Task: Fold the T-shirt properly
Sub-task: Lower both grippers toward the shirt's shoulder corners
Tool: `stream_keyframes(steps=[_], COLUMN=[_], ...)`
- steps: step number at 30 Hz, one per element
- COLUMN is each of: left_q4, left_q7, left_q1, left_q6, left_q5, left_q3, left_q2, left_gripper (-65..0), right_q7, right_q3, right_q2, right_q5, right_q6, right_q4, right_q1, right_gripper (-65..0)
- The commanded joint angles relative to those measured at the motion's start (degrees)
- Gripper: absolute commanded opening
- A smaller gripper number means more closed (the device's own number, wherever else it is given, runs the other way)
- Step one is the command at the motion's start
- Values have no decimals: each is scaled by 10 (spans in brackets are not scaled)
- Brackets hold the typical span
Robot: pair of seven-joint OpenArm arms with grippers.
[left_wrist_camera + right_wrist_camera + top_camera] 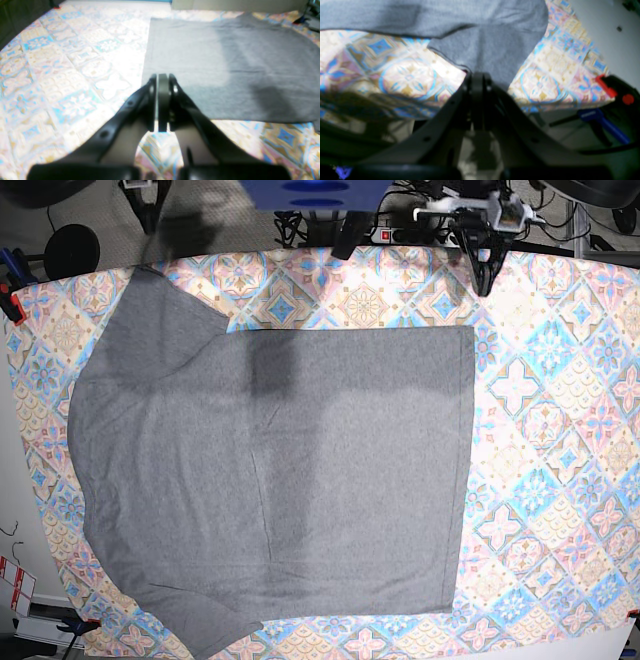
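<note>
A: Start at the left of the overhead view. What lies there?

B: The T-shirt (270, 480), heather grey, spread flat on the patterned tablecloth (560, 440) that covers the table. Its sleeves are at the left side, one toward the top and one toward the bottom; the straight hem runs down the right side of the garment.

A: And to the right of the hem?

B: Bare tablecloth out to the edge.

A: The end effectors?

B: The right end effector (478, 75) is clenched, jaws pressed together with nothing between them that I can make out. Its tips are in the air, just short of a sleeve of the T-shirt (482, 47), near the table's corner. The left end effector (162, 77) is also clenched and empty, poised at the hem corner of the T-shirt (225, 67).
</note>
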Motion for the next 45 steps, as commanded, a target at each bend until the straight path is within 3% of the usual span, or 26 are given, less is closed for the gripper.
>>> stream_keyframes(steps=[1,9,11,17,23,27,31,36,39,45], left_q4=[28,89,90,90,90,90,90,90,90,89], left_q7=[16,209,268,456,565,626,674,695,695,695], left_q1=[9,-39,-64,-133,-182,-205,-223,-230,-230,-228], left_q6=[1,-3,-3,-3,-4,-4,-4,-4,-4,-4], left_q5=[-5,-76,-89,-175,-235,-237,-235,-234,-234,-233], left_q3=[-12,-90,-113,-154,-201,-213,-215,-215,-215,-215], left_q2=[0,-2,-13,-68,-83,-96,-98,-98,-98,-98], left_gripper=[-650,-648,-614,-587,-587,-587,-588,-588,-588,-588], right_q7=[-16,-194,-236,-351,-408,-443,-488,-526,-537,-547], right_q3=[3,1,2,3,3,9,37,83,90,86], right_q2=[2,17,17,17,17,22,69,126,143,142], right_q5=[2,3,3,5,11,97,227,383,419,436], right_q6=[0,0,1,2,2,2,3,3,3,3], right_q4=[20,92,109,120,120,120,117,115,111,66], right_q1=[-11,39,52,118,163,195,222,237,238,238], right_gripper=[-648,-647,-639,-480,-369,-362,-361,-361,-361,-360])
